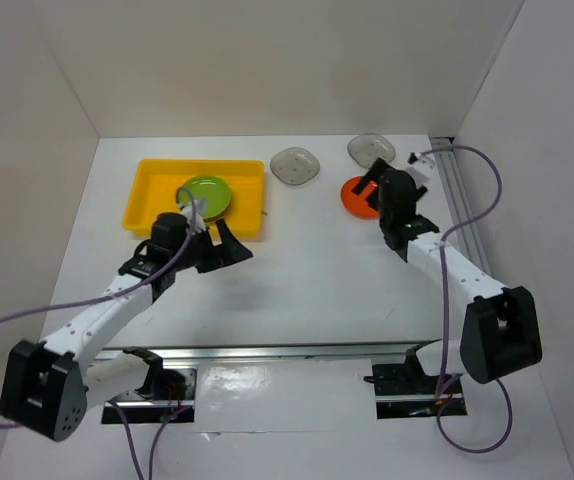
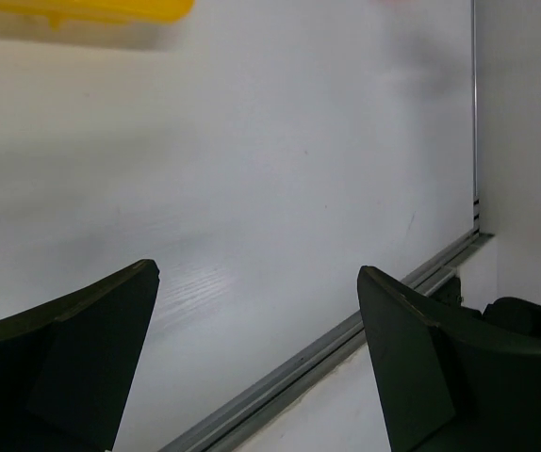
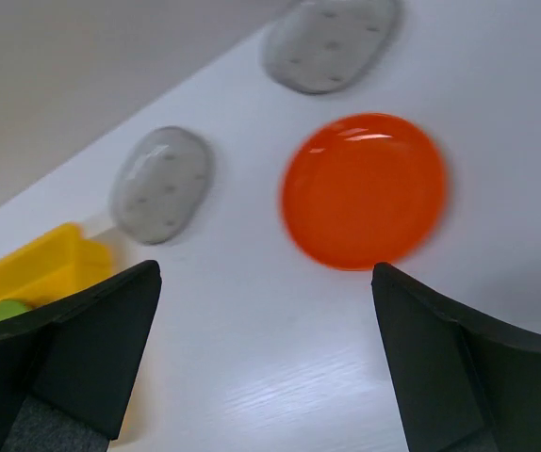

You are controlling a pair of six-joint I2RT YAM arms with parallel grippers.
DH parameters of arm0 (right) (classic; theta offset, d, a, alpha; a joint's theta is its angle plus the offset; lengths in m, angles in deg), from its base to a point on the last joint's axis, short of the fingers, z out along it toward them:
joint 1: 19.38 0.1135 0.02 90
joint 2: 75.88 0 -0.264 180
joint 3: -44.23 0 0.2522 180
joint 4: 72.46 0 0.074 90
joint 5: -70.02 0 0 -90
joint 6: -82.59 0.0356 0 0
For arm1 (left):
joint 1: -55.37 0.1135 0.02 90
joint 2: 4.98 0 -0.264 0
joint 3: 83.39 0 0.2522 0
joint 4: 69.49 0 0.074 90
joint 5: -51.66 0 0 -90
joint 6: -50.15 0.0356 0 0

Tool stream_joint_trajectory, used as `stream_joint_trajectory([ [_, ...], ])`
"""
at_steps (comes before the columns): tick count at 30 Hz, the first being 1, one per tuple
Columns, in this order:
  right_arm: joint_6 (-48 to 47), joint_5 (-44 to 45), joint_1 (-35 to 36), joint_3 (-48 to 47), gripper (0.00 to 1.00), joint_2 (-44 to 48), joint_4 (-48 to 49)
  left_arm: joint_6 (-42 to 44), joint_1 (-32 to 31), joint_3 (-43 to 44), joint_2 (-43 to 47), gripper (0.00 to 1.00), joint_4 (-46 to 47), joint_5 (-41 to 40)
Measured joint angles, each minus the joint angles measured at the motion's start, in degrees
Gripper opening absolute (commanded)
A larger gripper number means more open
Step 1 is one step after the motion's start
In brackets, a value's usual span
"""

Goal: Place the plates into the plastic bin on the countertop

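We begin with the flat plain white countertop (image 1: 317, 290), walled in white, with a metal rail (image 1: 267, 352) along its front edge. On it, toward the far left, sits the shallow rectangular bright yellow plastic bin (image 1: 152, 195). One round lime green plastic plate (image 1: 207, 195) lies inside the bin, in its right half.

The two white-and-black arms reach in from the near edge. The left arm ends just in front of the bin's near right corner. The left gripper (image 2: 256, 273) stands with its jaws spread wide and nothing between them. Its own camera sees only bare countertop, the rail and a strip of the bin's wall. The right gripper (image 3: 266, 268) likewise stands wide apart and holds nothing. It hangs at the far right of the countertop, over the right edge of a round orange plastic plate (image 3: 363, 190) that lies flat on the surface.

Two grey rounded-square plastic plates lie along the far wall, outside the bin. One (image 1: 296, 165) is just beside the bin's far right corner, and the other (image 1: 370, 150) is further right, near the orange plate. All three loose plates lie apart from one another.
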Motion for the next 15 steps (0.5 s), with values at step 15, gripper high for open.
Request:
stream_joint_trajectory([
  [15, 3.9, -17.2, -21.4, 11.0, 0.99, 1.6, -3.3, -4.3, -18.5, 30.6, -41.6, 1.0, 16.2, -3.4],
])
